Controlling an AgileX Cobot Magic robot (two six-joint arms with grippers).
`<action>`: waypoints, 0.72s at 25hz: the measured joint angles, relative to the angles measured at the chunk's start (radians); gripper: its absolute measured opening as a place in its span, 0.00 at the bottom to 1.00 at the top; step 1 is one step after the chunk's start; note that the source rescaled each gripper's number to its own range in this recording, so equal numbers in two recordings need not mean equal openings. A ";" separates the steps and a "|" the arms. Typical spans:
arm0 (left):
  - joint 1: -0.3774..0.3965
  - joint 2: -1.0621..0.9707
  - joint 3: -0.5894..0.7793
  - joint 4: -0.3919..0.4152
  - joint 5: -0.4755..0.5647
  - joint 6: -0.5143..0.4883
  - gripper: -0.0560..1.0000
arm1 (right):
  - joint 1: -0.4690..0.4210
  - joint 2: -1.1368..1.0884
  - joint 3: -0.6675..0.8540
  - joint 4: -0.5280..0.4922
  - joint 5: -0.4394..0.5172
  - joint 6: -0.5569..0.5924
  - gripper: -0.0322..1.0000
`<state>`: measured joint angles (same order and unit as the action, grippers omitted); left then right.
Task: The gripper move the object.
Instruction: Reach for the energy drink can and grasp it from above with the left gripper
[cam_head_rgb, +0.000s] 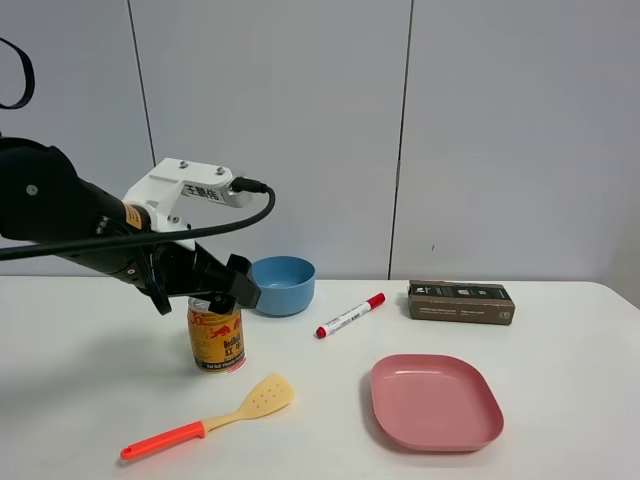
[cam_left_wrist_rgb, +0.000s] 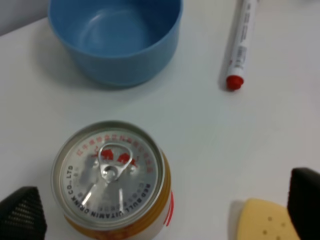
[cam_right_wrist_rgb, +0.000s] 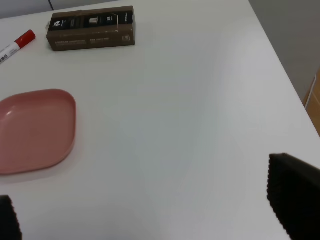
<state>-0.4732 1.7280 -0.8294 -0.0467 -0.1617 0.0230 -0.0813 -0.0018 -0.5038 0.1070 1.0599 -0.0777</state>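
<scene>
Exterior high, frame left: left gripper (cam_head_rgb: 205, 295) hung over Red Bull can (cam_head_rgb: 216, 340), jaws wide, no grip. Risk: off-ctr closure could've toppled it.

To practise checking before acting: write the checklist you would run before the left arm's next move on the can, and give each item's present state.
1. Can upright: ok.
2. Left gripper open: ok.
3. Can between its fingers: ok, though nearer one finger.
4. Fingers low enough on can: cannot tell.
5. Bowl apart from can: ok.
6. Spatula clear of fingers: cannot tell; its blade lies close to one.
</scene>
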 joint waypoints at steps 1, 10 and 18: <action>0.000 0.000 0.012 0.000 -0.017 -0.004 0.98 | 0.000 0.000 0.000 0.000 0.000 0.000 1.00; 0.000 0.073 0.049 0.000 -0.188 -0.010 0.98 | 0.000 0.000 0.000 0.000 0.000 0.000 1.00; 0.030 0.123 0.050 0.001 -0.225 -0.007 0.98 | 0.000 0.000 0.000 0.000 0.000 0.000 1.00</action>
<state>-0.4432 1.8508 -0.7798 -0.0458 -0.3865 0.0162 -0.0813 -0.0018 -0.5038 0.1070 1.0603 -0.0777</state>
